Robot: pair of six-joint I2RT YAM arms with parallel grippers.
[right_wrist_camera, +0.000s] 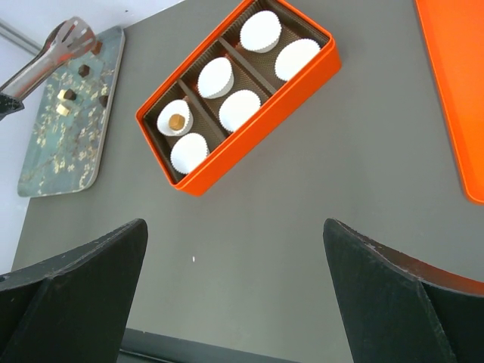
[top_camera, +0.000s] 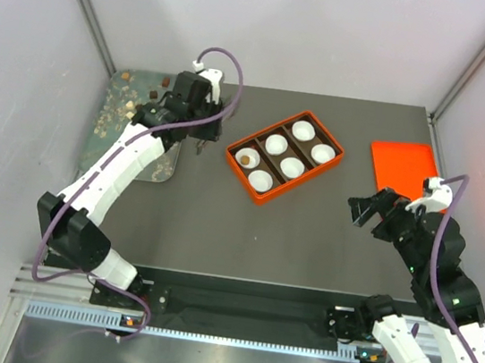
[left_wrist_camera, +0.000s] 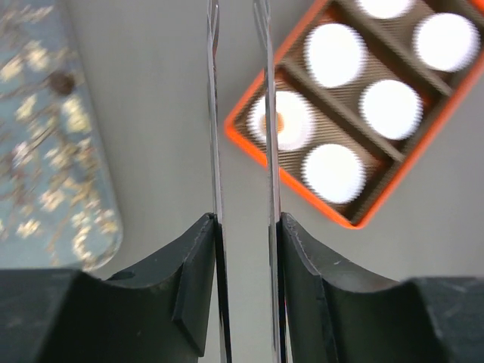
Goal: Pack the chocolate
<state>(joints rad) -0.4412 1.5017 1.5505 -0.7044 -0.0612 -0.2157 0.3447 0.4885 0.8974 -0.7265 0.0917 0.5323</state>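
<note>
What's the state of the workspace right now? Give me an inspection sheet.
Surface: dark grey table.
Job's things: orange box holds six white paper cups, one with a chocolate; loose chocolates lie on the patterned tray.
Clutter: flat orange panel to the right of the box.
Grippers: left gripper shut on metal tongs; right gripper open, empty.
Cables: left purple cable; right purple cable.
Surroundings: pale walls; metal rail at the near edge.

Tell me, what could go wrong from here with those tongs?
The left tool grips thin tongs, and the chocolates on the tray are tiny, so one might slip out on the way to the orange box. The tong tips could also snag a light paper cup and tip it, perhaps the one already filled.
</note>
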